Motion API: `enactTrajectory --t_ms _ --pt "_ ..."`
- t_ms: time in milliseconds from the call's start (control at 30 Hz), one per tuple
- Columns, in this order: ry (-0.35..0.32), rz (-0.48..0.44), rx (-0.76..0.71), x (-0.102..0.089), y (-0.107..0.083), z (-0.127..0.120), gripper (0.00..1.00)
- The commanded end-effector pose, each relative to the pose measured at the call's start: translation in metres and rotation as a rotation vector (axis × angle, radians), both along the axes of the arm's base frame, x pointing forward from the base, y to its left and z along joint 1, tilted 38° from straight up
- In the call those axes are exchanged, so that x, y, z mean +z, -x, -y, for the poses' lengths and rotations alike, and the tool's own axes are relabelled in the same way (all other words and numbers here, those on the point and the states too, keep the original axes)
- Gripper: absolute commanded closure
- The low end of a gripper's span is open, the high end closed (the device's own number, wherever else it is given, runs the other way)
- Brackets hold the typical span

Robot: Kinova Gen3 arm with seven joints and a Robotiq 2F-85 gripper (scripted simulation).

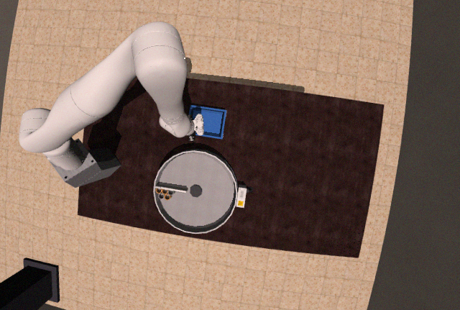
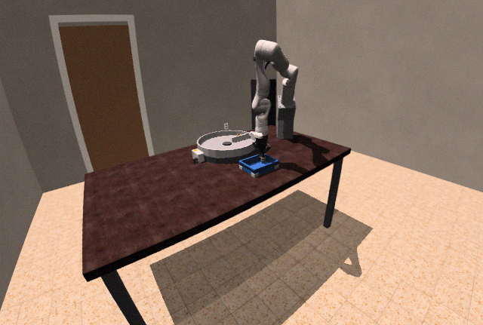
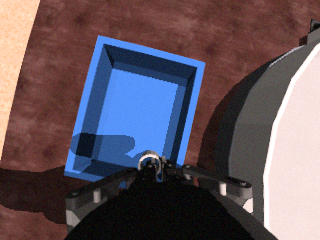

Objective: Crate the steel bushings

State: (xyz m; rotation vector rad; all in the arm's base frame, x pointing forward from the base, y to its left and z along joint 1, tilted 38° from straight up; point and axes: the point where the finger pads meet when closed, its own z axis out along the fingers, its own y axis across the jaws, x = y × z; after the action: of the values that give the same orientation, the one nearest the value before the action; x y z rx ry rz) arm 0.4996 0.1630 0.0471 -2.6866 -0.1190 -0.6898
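My gripper (image 3: 158,163) is shut on a steel bushing (image 3: 150,161), a small grey ring seen end-on between the fingertips. It hangs over the near edge of the blue crate (image 3: 137,110), whose floor shows nothing but shadow. From above, the gripper (image 1: 196,124) sits over the crate's (image 1: 208,121) left side. The side view shows the gripper (image 2: 262,154) low over the crate (image 2: 258,164). On the turning table (image 1: 195,190), several orange-rimmed bushings (image 1: 163,193) lie bunched against a bar near the left rim.
The turning table's grey rim (image 3: 250,145) stands close to the crate's right side in the wrist view. A small white control box (image 1: 241,196) sits at the turning table's right. The arm's base (image 1: 87,167) stands at the dark table's left edge.
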Motion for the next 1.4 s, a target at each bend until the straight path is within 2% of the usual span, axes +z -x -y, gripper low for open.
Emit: enactTrajectory --t_ms 0,1367 --pt "-0.002 0.007 0.004 -0.0003 -0.0027 -0.0022 1.0" --pt "-0.008 0.016 0.008 0.0005 -0.0071 -0.0055 1.0"
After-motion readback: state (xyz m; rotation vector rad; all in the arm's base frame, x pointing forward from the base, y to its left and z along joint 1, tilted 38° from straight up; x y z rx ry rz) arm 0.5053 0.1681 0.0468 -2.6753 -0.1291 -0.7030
